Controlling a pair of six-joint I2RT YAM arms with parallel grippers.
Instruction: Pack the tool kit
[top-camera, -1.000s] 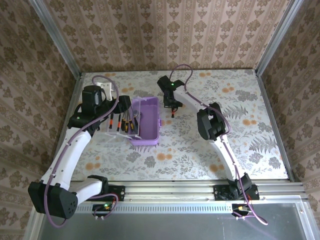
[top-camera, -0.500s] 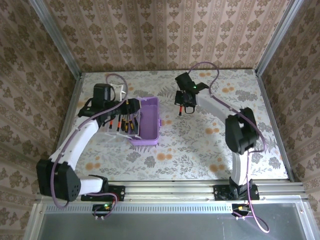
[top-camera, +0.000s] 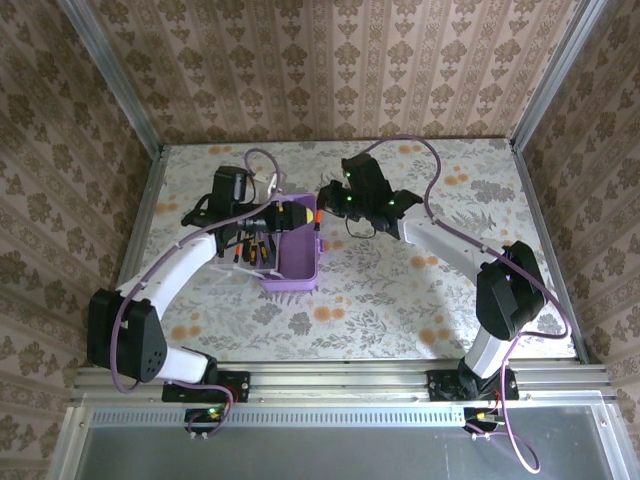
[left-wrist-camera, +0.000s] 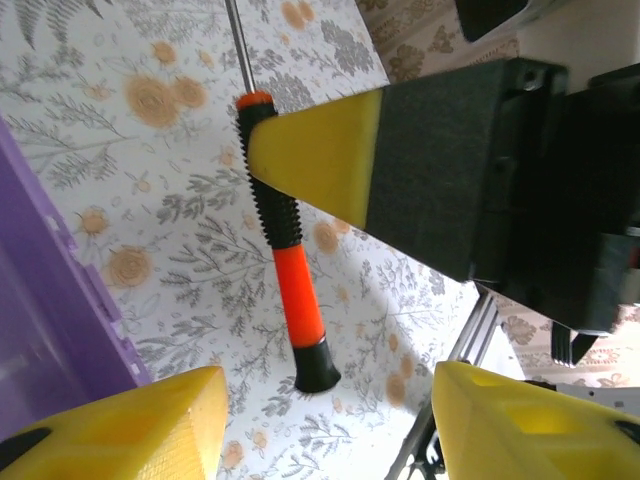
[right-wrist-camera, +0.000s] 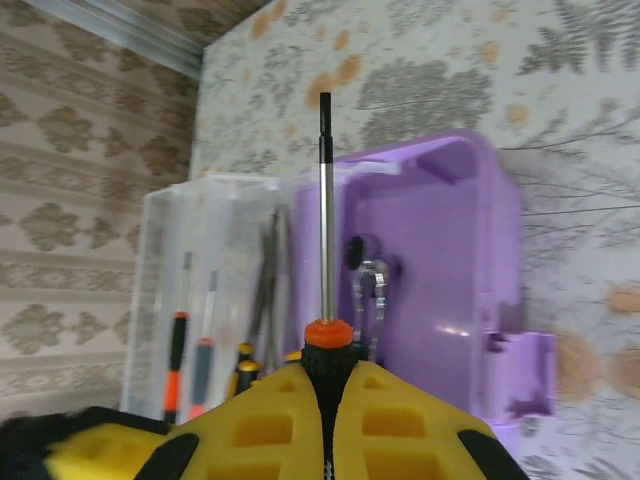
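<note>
We count two grippers: the left gripper (left-wrist-camera: 330, 425) and the right gripper (right-wrist-camera: 325, 390). There is one purple case (top-camera: 296, 265) and one clear lid (right-wrist-camera: 155, 255) beside it. One screwdriver (left-wrist-camera: 285, 255) sits between the right gripper's fingers. In the lid we make out at least four more screwdrivers (right-wrist-camera: 178, 350), two of them with orange handles; they overlap, so we cannot fix the total. One chrome tool (right-wrist-camera: 368, 285) lies in the case.
</note>
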